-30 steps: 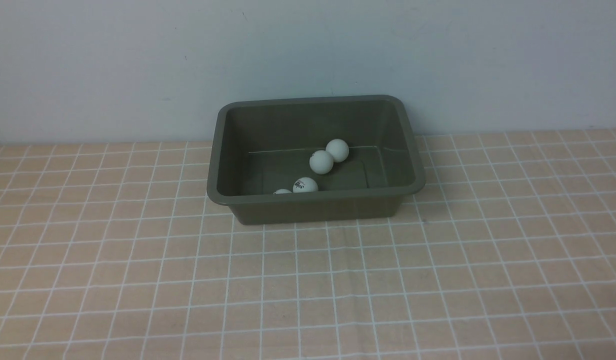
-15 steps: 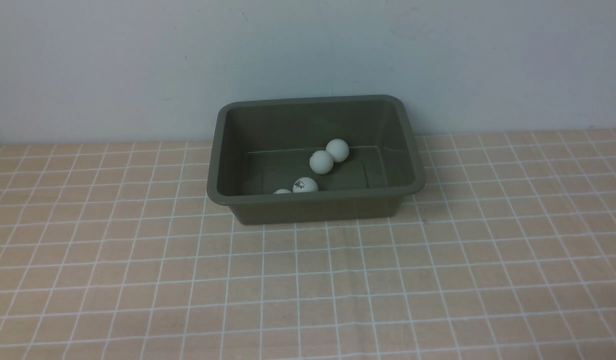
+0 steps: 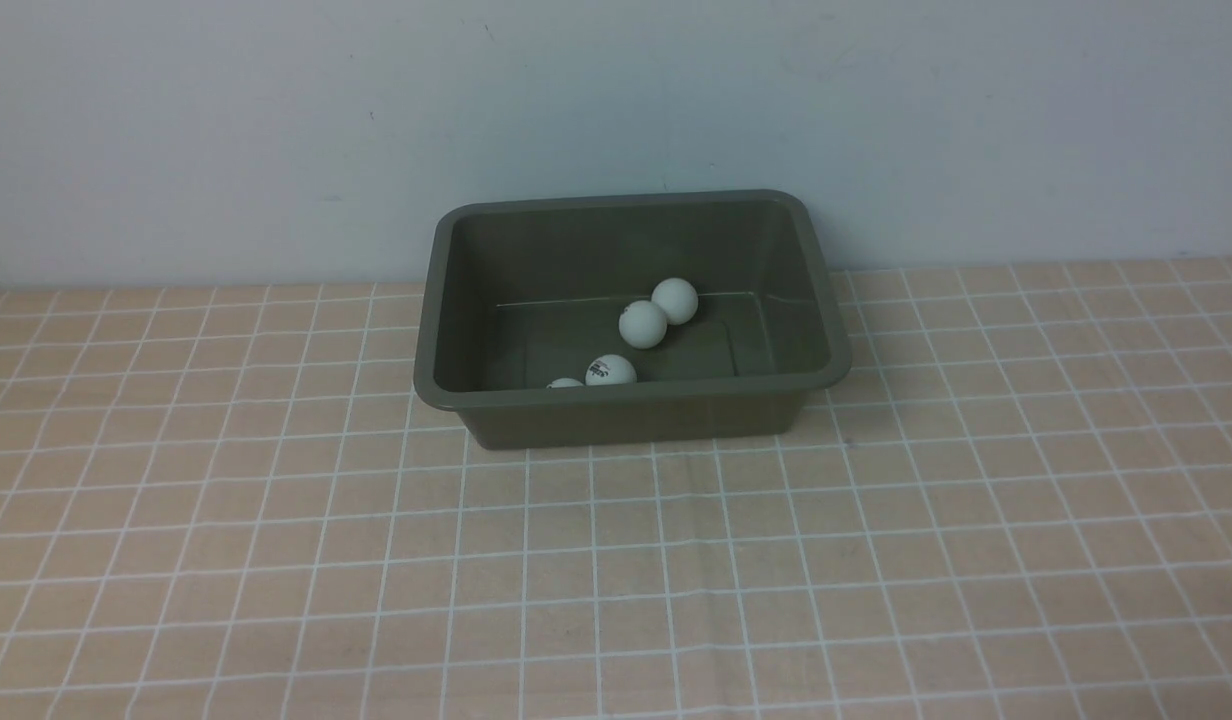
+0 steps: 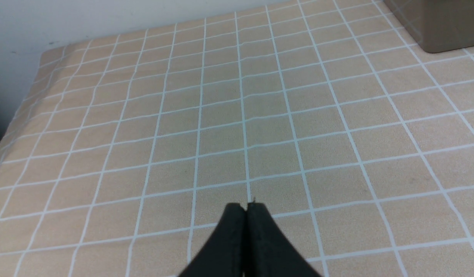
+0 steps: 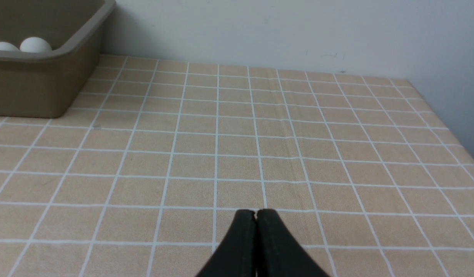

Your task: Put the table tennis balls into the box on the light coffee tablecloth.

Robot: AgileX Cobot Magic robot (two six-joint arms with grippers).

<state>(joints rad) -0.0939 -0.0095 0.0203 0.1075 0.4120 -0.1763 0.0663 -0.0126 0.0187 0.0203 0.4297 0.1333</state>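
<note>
Seeing four table tennis balls (image 3: pixel 643 323) lying in the box (image 3: pixel 456 300) on the light coffee tablecloth (image 3: pixel 276 560), we are keeping left hand (image 4: pixel 246 208) and right hand (image 5: pixel 256 214) closed, empty; none showing outside.

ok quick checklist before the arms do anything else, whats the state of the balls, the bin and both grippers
1. Small white table tennis balls inside the olive-green plastic box: ok, four visible.
2. Fifth ball: cannot tell, none shows on the peach-tan gridded tablecloth; the near wall may hide one.
3. Box upright on the tablecloth: ok.
4. Left gripper empty: ok, fingers shut on nothing.
5. Right gripper empty: ok, fingers shut on nothing.
6. Both arms away from the box: ok.
</note>
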